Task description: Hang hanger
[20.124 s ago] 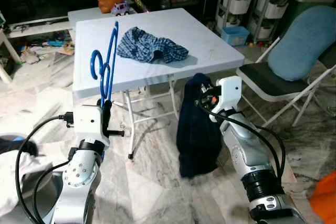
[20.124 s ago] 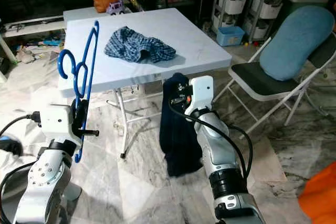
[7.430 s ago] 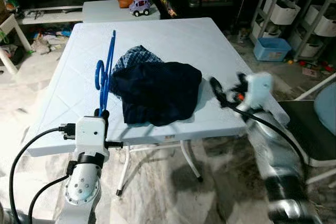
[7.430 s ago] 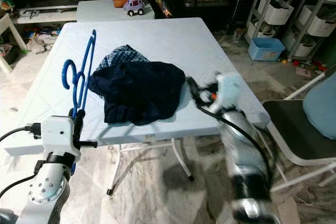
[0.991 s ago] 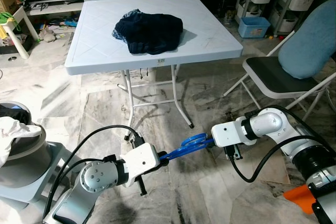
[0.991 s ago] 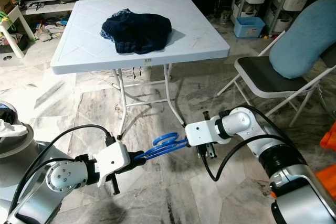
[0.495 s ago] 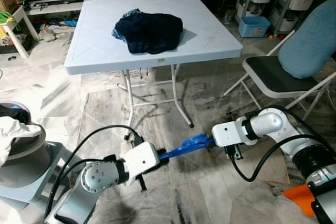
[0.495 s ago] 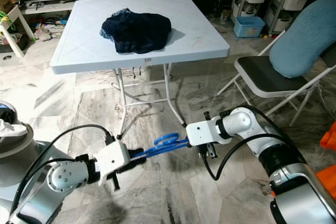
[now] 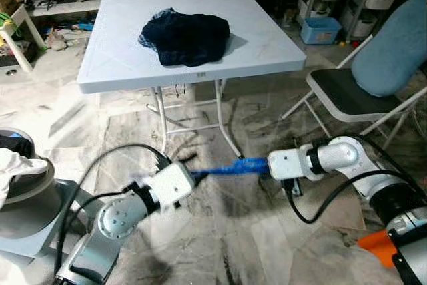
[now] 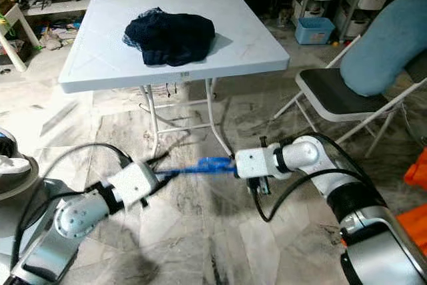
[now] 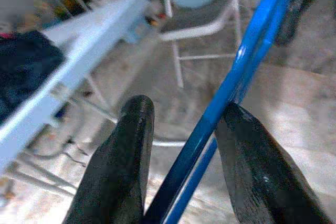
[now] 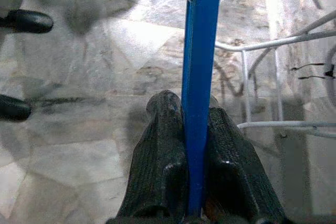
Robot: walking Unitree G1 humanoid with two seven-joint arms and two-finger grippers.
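Note:
A blue plastic hanger [image 9: 227,167] hangs nearly level above the marble floor, in front of the table, between my two grippers. My right gripper [image 9: 265,165] is shut on one end of it; in the right wrist view both black fingers [image 12: 163,145] press the blue bar [image 12: 202,35]. My left gripper [image 9: 192,175] is at the other end, blurred by motion. In the left wrist view its fingers [image 11: 126,166] stand apart, open, with the hanger's bars [image 11: 252,40] running between them close to one finger.
A white folding table [image 9: 267,45] stands ahead with a heap of dark blue clothes [image 9: 187,29] on it. A folding chair [image 9: 340,98] with a blue cushion [image 9: 387,51] is at the right. White laundry in a grey basket [image 9: 13,171] lies at the left.
My left arm has moved and is blurred, and its fingers have parted around the hanger. The hanger has tipped closer to level. The right gripper has kept its hold.

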